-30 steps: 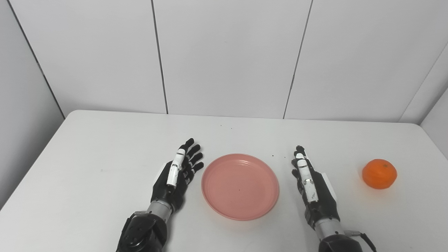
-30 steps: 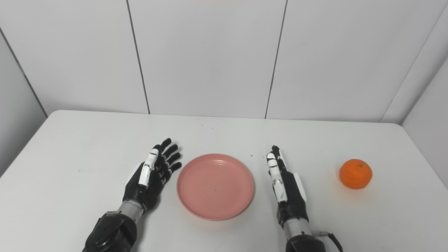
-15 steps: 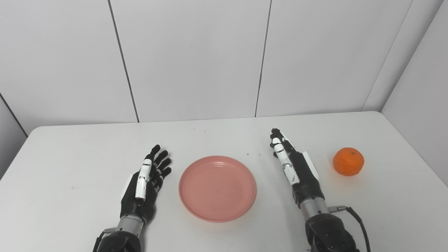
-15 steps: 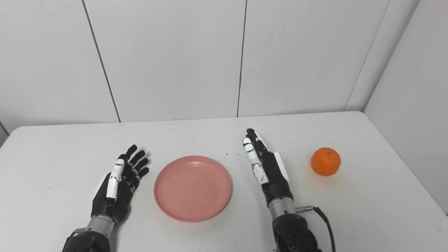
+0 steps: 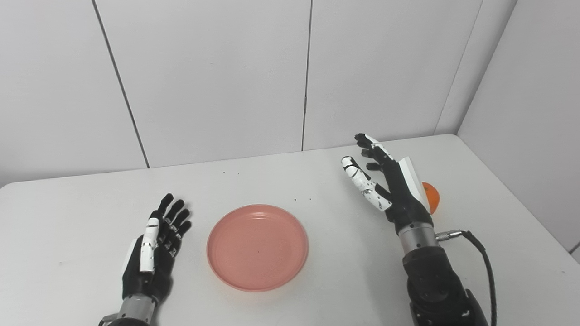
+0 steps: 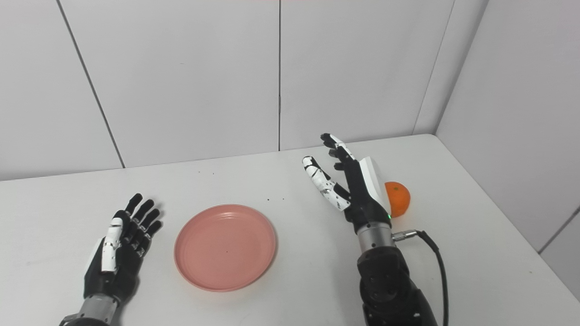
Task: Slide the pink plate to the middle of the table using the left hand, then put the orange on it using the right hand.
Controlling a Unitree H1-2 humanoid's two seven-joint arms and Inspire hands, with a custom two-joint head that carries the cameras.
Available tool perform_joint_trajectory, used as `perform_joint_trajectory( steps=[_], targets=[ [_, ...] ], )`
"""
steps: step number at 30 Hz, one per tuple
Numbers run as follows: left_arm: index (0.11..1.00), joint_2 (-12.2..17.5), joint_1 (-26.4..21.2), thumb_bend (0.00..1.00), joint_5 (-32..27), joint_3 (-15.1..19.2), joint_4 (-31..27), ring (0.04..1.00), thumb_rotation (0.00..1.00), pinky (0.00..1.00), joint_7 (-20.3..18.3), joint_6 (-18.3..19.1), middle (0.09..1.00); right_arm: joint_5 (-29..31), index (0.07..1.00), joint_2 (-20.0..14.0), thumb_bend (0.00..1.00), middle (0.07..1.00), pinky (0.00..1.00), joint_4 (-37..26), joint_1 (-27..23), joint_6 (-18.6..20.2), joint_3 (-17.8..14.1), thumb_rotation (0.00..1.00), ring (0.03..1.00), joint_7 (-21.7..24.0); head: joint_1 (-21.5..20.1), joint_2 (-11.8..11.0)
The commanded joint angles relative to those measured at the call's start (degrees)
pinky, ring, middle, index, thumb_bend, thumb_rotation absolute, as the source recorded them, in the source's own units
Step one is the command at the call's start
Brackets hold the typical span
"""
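**Pink plate sitting mid-table, orange waiting behind the right hand**

Pink is standing out against the white table [image 5: 68, 213]: the pink plate [image 5: 257, 246] is lying flat near the middle, a little toward the near edge, and it is carrying nothing. To its left, the left hand [image 5: 152, 253] is resting low by the table surface with its fingers [image 5: 174, 217] stretched out and fanned apart, holding nothing; it is sitting just beside the plate's left rim but is not touching it.

Over on the right, the right hand [image 6: 351, 185] is hanging raised above the table, palm turned toward the left, fingers [image 6: 333, 142] spread and pointing to the far side, thumb [image 6: 319, 179] sticking out toward the plate. It is gripping nothing. The orange [image 6: 398, 204] is sitting on the table just behind that hand on the right side, partly hidden by the hand's white back plate; whether hand and fruit are touching is not clear from these views. The orange is lying well apart from the plate, over toward the far right corner. A black cable [image 5: 482, 253] is trailing from the right wrist down along the forearm.
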Motion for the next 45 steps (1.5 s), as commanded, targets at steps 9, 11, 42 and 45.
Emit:
perform_joint_trajectory(
  steps=[9, 11, 42, 45],
  targets=[
    [0.945, 1.40, -1.50, 0.36, -2.99, 1.08, 2.07, 0.950, 1.00, 0.97, -1.84, -0.20, 0.952, -10.18, 0.829, -5.06, 0.80, 0.829, 0.74, -2.51, -3.15, -1.83, -2.60, 0.55, 0.811, -1.60, -2.89, -1.16],
    [0.950, 1.63, -1.57, 0.36, -3.47, 1.18, 2.25, 0.953, 1.00, 0.98, -2.08, 0.04, 0.957, -11.76, 0.829, -5.91, 0.82, 0.829, 0.75, -2.19, -3.31, -1.72, -3.29, 0.53, 0.815, -1.96, -3.13, -1.26],
    [0.965, 3.52, -1.53, 0.32, -4.65, 0.83, 1.14, 0.970, 1.00, 1.00, -2.17, 3.13, 0.972, -18.94, 0.930, -8.25, 0.86, 0.930, 0.73, 2.85, -1.55, 0.52, -13.01, 0.38, 0.876, 6.72, -5.42, -1.94],
    [0.961, 3.51, -1.57, 0.32, -4.50, 0.85, 1.12, 0.964, 1.00, 1.00, -1.98, 3.10, 0.966, -18.83, 0.935, -8.16, 0.87, 0.927, 0.72, 4.34, -1.57, 0.52, -13.30, 0.38, 0.867, 7.36, -5.48, -1.89]
  ],
)
